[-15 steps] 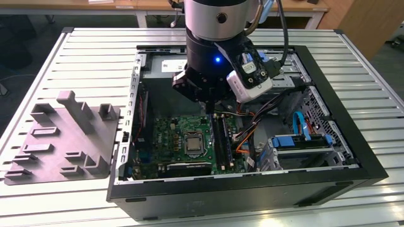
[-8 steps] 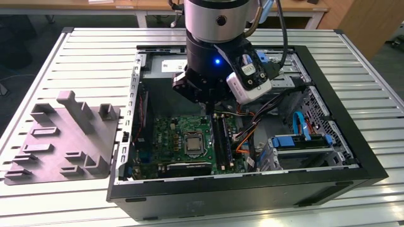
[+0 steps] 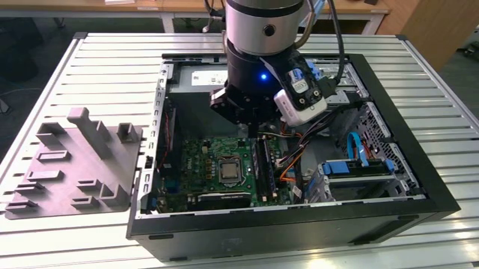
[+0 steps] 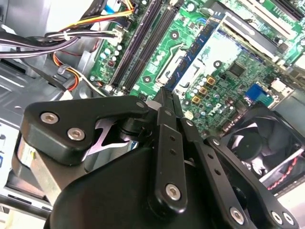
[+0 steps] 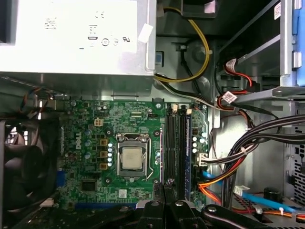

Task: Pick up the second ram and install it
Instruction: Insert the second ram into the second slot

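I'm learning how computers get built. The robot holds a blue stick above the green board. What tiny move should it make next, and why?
Probably ease straight down a little. The fingers pinch the second ram, which hangs above the motherboard, running alongside the black slots but not seated in one.

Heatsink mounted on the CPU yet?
No, the CPU sits bare in its socket in the first wrist view, silver lid exposed.

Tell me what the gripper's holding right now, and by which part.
Apparently the second ram, pinched along its long edge in the gripper; the exact spot of the hold is hidden.
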`<state>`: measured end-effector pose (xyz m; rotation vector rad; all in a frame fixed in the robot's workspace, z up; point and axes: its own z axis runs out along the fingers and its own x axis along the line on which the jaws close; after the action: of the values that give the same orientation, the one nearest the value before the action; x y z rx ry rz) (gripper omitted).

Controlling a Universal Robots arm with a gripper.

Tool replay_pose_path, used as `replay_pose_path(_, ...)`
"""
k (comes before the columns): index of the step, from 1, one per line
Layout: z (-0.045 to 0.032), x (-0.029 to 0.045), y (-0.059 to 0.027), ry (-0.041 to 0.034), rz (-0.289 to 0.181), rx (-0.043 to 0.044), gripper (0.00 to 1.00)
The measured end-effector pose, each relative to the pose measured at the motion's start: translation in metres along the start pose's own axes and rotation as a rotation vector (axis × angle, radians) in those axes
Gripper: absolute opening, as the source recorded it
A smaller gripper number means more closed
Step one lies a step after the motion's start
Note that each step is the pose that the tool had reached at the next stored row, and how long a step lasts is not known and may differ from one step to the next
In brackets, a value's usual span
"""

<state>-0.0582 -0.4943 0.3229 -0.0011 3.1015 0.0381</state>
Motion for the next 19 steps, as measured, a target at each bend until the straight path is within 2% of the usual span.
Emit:
replay_pose_path(11,0.0165,-0.0035,-0.0004,0.0,0.001,-0.0028,0.11)
replay_pose_path(19,0.018,-0.0055,-0.0004,0.0,0.001,-0.003,0.11)
